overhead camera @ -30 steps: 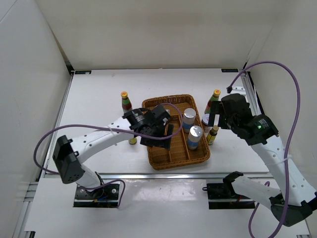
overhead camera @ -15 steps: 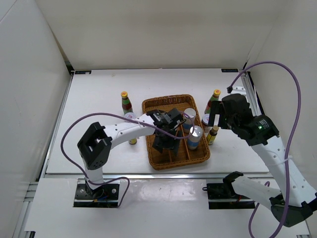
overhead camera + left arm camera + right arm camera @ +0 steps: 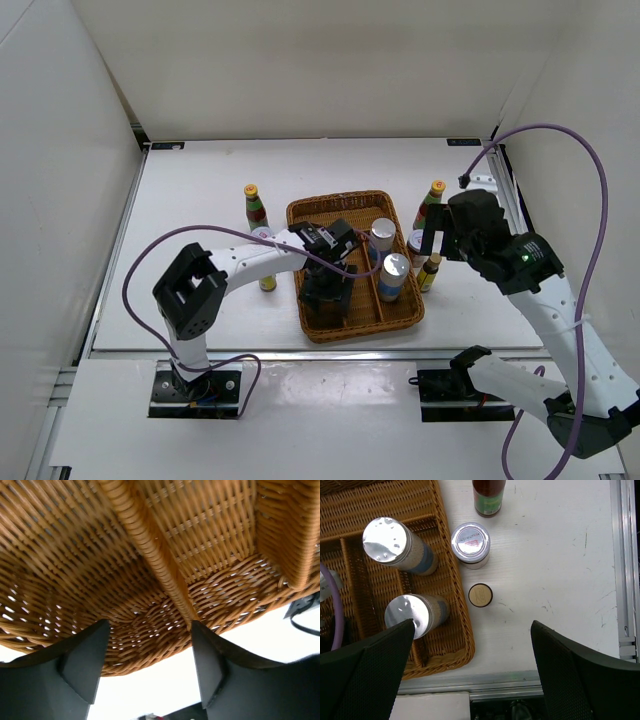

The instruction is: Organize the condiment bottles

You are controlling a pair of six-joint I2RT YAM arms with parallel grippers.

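**A:** Where is your left end effector [image 3: 325,298]?

**B:** Down in the wicker tray [image 3: 345,330]. My fingers [image 3: 80,670] stand apart astride a divider [image 3: 150,555] with nothing between them. The view is so close that I can only guess I'm lining up there. I'd lift straight out, without snagging the weave or nudging the two silver-topped cylinders [image 3: 395,268] in the right-hand compartments.

**A:** And the right?

**B:** My right end effector [image 3: 472,630] hovers wide apart and empty. Its camera shows the lidded jar [image 3: 470,542], small brown bottle [image 3: 480,595] and tall bottle [image 3: 489,497] on the bench [image 3: 555,555] beside the tray.

White arms [image 3: 250,262], black fingers [image 3: 75,665], purple cables [image 3: 545,125]
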